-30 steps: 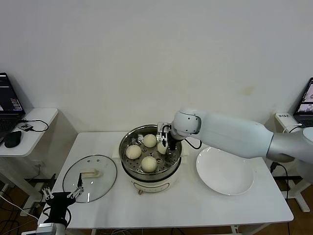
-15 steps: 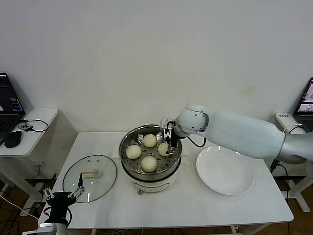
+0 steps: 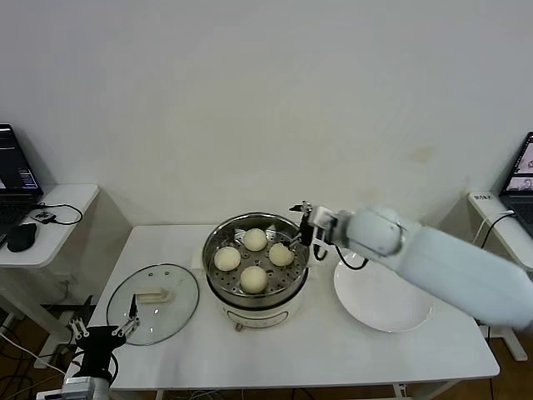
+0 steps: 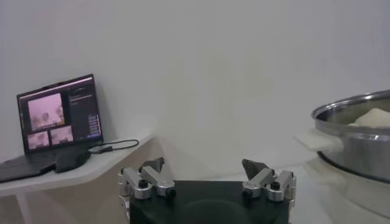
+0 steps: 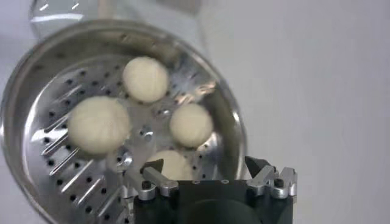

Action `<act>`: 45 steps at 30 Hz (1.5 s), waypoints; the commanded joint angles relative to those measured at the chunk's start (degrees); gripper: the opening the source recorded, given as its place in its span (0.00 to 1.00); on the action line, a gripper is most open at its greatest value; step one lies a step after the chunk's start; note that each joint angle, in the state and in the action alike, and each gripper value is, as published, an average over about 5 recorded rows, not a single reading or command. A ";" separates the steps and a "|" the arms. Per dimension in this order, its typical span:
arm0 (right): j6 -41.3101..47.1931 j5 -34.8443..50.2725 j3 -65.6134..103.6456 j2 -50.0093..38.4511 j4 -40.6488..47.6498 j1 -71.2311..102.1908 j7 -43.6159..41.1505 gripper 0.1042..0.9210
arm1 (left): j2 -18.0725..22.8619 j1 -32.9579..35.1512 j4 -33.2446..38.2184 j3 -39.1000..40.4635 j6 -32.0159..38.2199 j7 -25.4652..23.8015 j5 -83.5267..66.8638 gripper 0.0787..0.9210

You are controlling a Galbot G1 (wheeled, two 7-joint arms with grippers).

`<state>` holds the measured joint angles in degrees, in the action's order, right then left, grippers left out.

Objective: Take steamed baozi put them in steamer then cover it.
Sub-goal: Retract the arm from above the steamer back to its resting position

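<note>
Now we see four steamed baozi sitting in the steamer.
Our right gripper, fingers wide and empty, hangs by the steamer's rim; the cover lies beside the steamer.

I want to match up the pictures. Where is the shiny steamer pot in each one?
Head view: the steamer sits mid-table, between the glass lid and the white plate.
Left wrist view: only its steel side shows, at the picture's edge.
Right wrist view: seen from above, filling much of the picture.
Shared landmark: the buns inside it.
</note>
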<state>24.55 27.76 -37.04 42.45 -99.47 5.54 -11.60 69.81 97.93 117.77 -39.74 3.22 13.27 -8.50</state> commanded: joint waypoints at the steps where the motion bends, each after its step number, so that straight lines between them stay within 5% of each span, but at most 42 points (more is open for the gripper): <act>1: -30.81 -10.81 49.15 2.92 -5.83 50.85 9.87 0.88 | -0.34 -0.50 -3.07 0.31 1.17 -0.26 3.67 0.88; 5: -36.40 -15.60 64.02 11.38 -7.46 63.45 6.03 0.88 | -1.15 -1.92 -6.20 0.37 1.64 -1.21 10.91 0.88; 13: -36.65 -12.36 84.41 27.84 -14.06 77.69 2.15 0.88 | -2.80 -5.65 -15.80 -0.21 7.73 1.33 40.29 0.88; 22: -36.28 -12.84 91.72 35.68 -17.30 85.73 3.34 0.88 | -4.86 -8.92 -23.52 -0.15 12.26 2.83 73.61 0.88; 45: -37.24 -14.94 96.28 42.02 -17.31 88.75 4.84 0.88 | -7.84 -22.99 -33.77 4.22 11.26 -1.32 75.59 0.88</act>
<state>-11.81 14.10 56.54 81.47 -116.54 91.25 -6.93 62.89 81.22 88.77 -36.81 13.91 12.96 62.81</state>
